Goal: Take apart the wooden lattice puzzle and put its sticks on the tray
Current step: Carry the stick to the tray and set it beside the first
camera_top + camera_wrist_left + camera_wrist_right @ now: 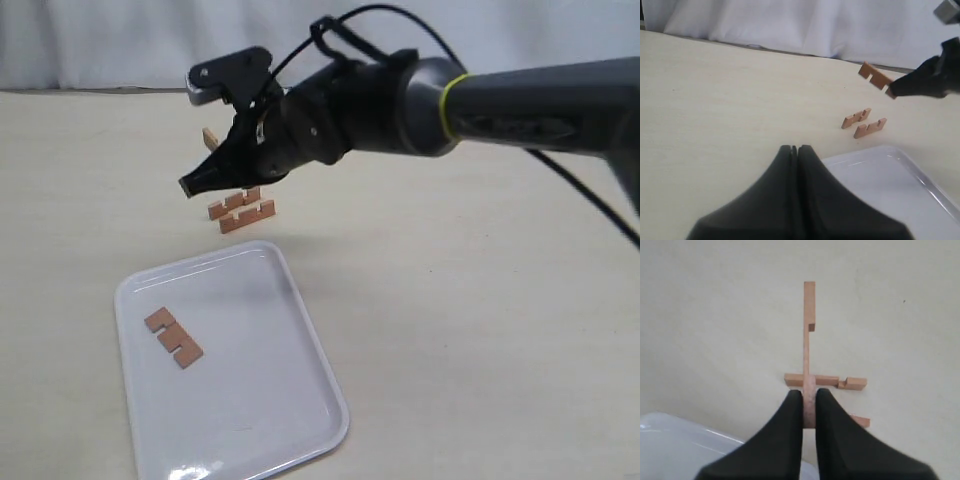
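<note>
The step in hand is the carry. The right pincer (809, 399) is clamped tight on one notched stick (809, 335), held clear of the tabletop (450, 330) and not yet over the tray (250, 400). Two loose sticks (247, 216) lie side by side between the tray and the tabletop's curtain-side edge. A placed piece (173, 337), perhaps two laid together, lies on the tray. The left pincer (797, 152) is closed on nothing. The next move, I judge, calls for swinging over bare tray, lowering, then letting go.
</note>
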